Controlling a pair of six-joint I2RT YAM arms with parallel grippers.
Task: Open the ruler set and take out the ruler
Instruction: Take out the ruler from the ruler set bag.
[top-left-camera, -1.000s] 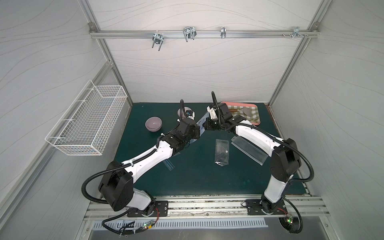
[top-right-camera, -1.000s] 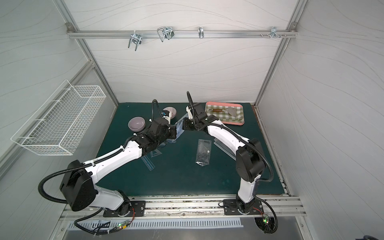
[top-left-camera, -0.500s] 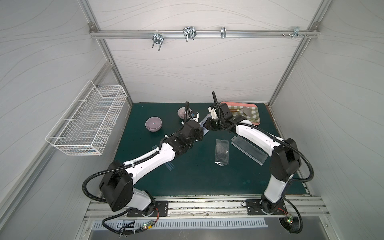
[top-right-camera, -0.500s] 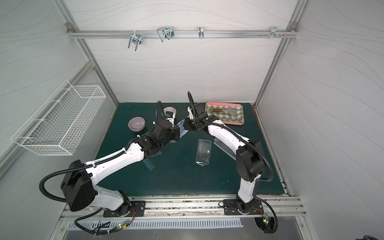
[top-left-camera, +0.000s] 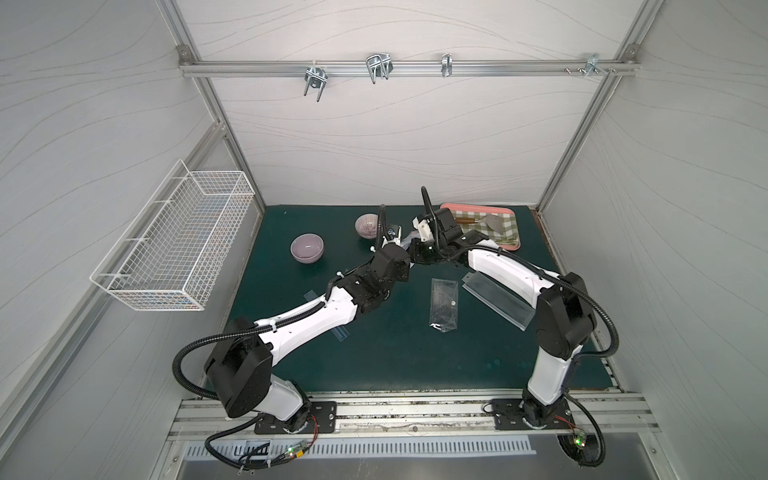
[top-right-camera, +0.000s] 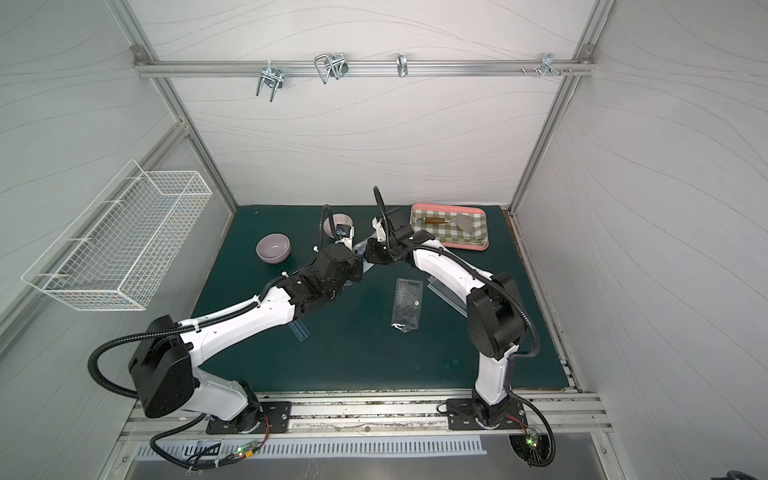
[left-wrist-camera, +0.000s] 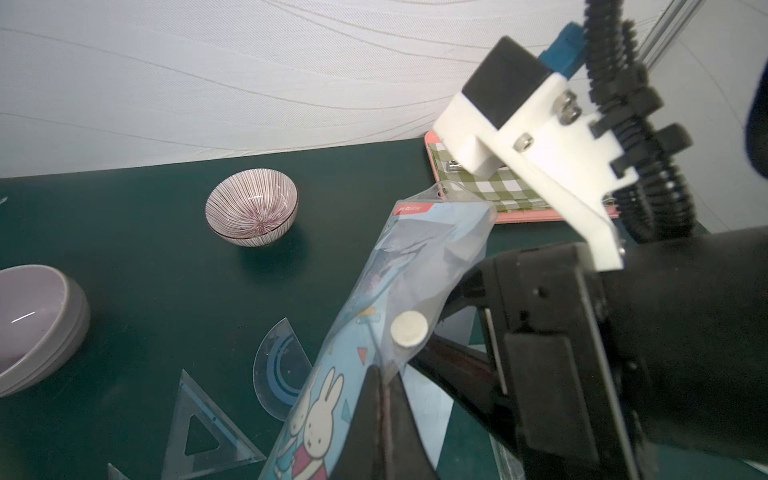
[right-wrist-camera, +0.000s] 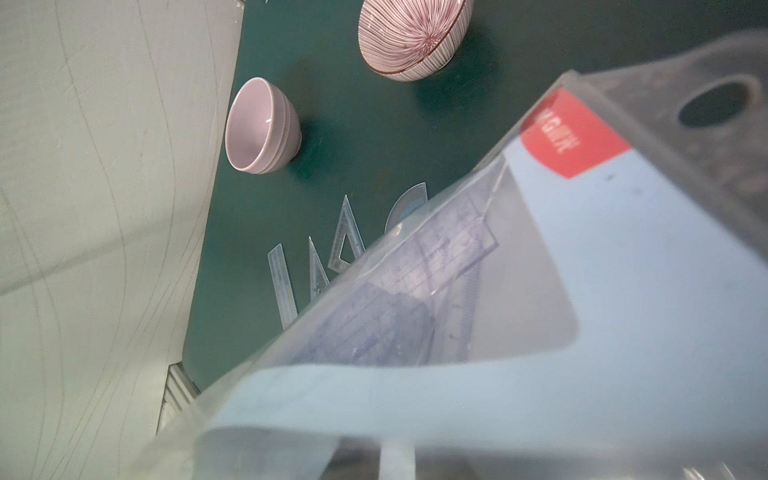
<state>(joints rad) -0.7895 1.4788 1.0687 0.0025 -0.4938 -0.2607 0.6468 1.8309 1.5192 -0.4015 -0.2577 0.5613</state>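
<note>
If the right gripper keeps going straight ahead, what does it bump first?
The ruler set, which the left gripper holds up just ahead of the right gripper; they may already touch.

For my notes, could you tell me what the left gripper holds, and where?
The left gripper pinches the ruler set pouch at its clear edge beside the round white fastener.
</note>
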